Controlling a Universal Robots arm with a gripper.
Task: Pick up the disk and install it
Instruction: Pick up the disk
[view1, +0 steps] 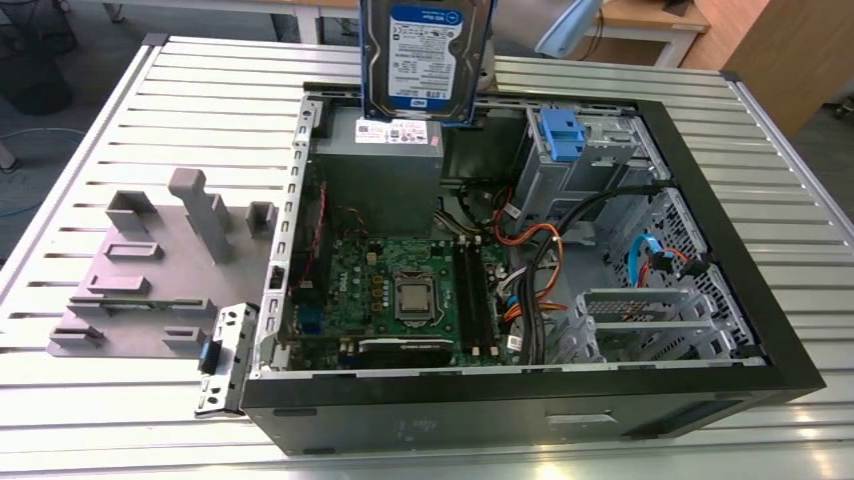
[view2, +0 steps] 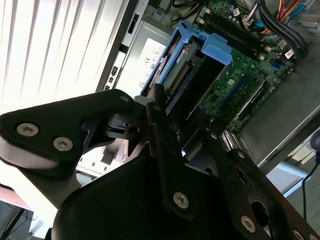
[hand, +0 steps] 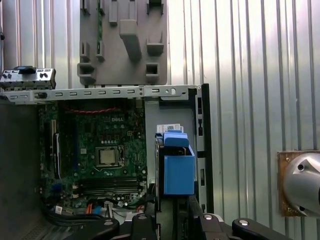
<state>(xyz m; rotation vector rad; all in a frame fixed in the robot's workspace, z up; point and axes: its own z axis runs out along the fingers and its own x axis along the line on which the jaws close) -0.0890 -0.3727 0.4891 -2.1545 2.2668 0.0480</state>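
Observation:
The disk (view1: 424, 55), silver with a blue-and-white label and blue side rails, hangs upright above the back wall of the open computer case (view1: 534, 405). It is clear of the case and sits over the grey power supply box (view1: 380, 165). In both wrist views my gripper (view2: 150, 107) is shut on the disk (view2: 192, 75), its black fingers (view2: 159, 115) clamping one end. Seen edge-on, the disk (hand: 177, 172) shows its blue rail above the gripper (hand: 170, 222), with the case interior beneath.
Inside the case are the green motherboard (view1: 400, 290), bundled cables (view1: 534, 250), a metal drive cage with a blue latch (view1: 561, 135) and a lower metal bay (view1: 641, 320). A grey fixture plate (view1: 147, 270) lies on the slatted table at the exterior view's left.

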